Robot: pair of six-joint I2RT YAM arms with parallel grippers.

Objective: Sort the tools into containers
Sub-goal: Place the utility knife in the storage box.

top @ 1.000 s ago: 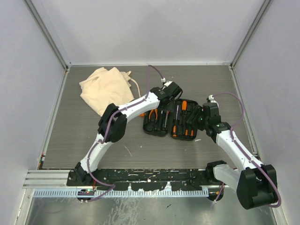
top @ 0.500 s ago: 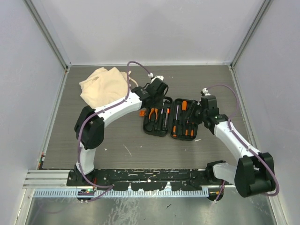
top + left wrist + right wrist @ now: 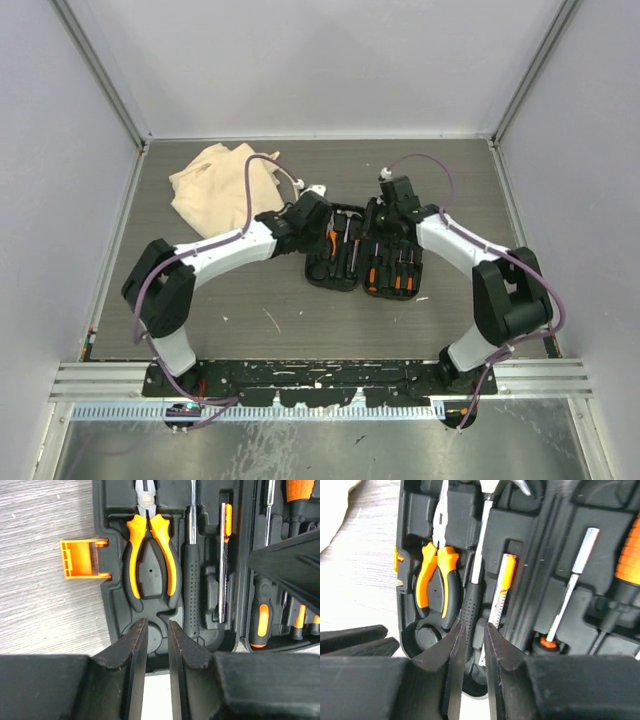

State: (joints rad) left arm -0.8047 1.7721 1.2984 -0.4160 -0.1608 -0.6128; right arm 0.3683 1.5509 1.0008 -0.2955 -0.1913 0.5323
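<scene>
The black tool case (image 3: 415,290) lies open mid-table with tools in its slots. Orange-handled pliers (image 3: 150,555) (image 3: 436,582) sit beside the black-handled hammer (image 3: 190,595) (image 3: 472,605). Screwdrivers (image 3: 261,625) (image 3: 626,555) fill the other half. My left gripper (image 3: 324,220) (image 3: 156,625) hovers at the case edge below the pliers' handles, jaws a narrow gap apart, nothing between them. Over the hammer's grip end hangs my right gripper (image 3: 373,214) (image 3: 473,627), also narrowly open and empty. The beige cloth bag (image 3: 215,185) lies crumpled at the back left.
The case's orange latch (image 3: 82,559) sticks out on the table beside the pliers. A thin orange-and-steel blade tool (image 3: 226,555) (image 3: 502,587) lies next to the hammer. Grey walls enclose the table on three sides.
The left arm has moved to the open case's left edge, the right one from the case's right side to its far middle. Both pairs of jaws have narrowed.
</scene>
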